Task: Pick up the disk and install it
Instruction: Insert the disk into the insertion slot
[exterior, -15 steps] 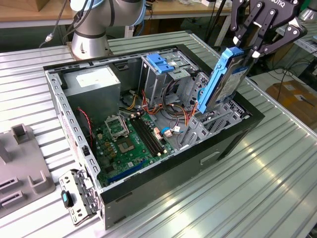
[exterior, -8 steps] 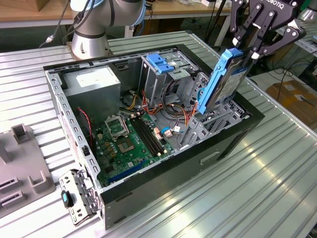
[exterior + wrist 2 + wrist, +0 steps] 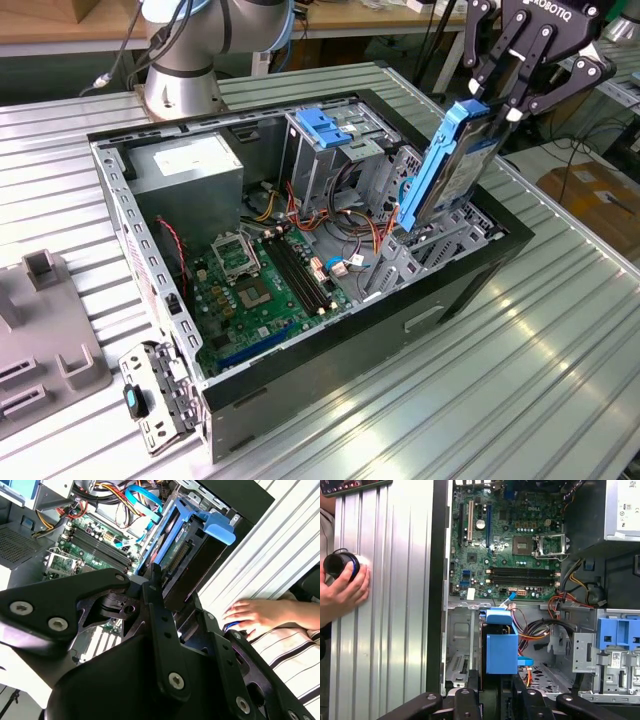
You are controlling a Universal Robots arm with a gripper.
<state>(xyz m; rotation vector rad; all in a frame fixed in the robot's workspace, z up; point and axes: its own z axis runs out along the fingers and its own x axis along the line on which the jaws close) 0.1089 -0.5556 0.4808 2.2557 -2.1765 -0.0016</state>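
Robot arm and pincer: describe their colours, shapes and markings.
The arm is silver-grey and tubular, with rounded joints and light-blue caps; a dark cable runs along it. The pincer is black, built of bolted linkage bars, with white lettering on its body.

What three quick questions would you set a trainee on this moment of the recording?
1. True or false: the disk lies flat inside the computer case.
2. Pick one: what holds the disk? A) the jaws B) a cable C) nothing.
3. Fill in: a person's hand rests on the ___ beside the case.
Key: 1 false, it is held tilted, its top end well above the case. 2 A. 3 table.
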